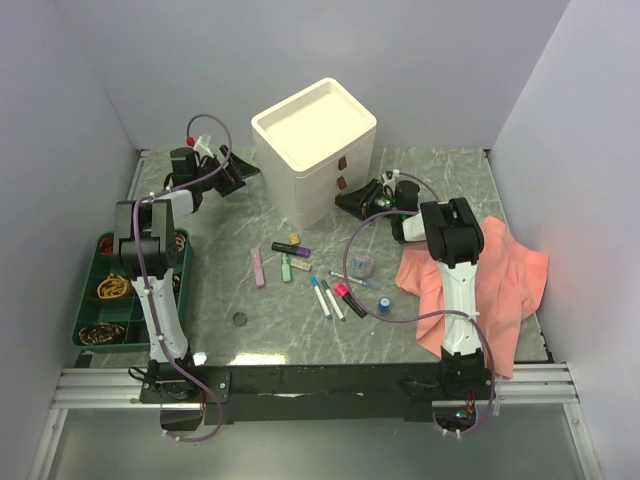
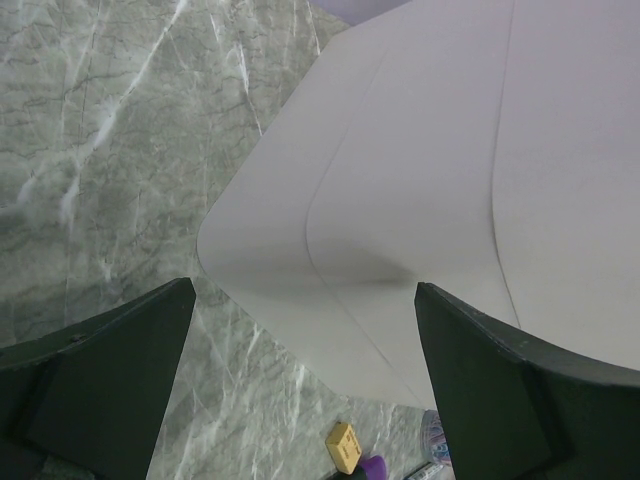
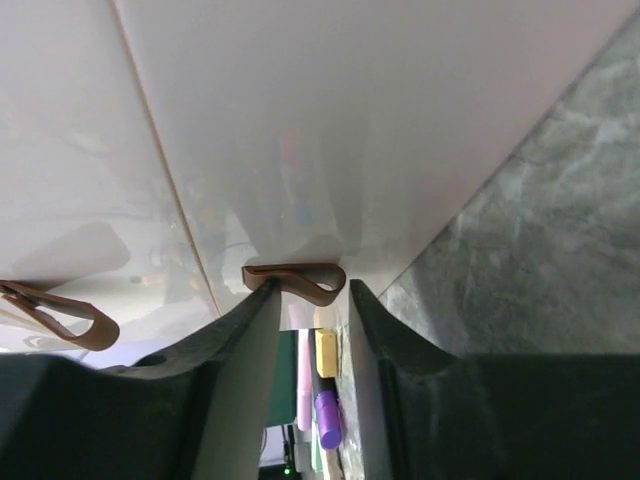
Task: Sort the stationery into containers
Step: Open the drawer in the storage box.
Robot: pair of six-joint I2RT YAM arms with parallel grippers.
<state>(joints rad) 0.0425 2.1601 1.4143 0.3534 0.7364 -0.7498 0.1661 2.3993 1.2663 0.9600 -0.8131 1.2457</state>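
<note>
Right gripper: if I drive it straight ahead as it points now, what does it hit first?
The brown pull tab on the drawer box, sitting right at the right gripper tips, with the box's front just behind it. Whether they already touch is unclear.

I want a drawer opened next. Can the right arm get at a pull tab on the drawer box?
Probably yes: the right gripper is at the drawer box, its fingers either side of one brown pull tab, with nothing in between.
</note>
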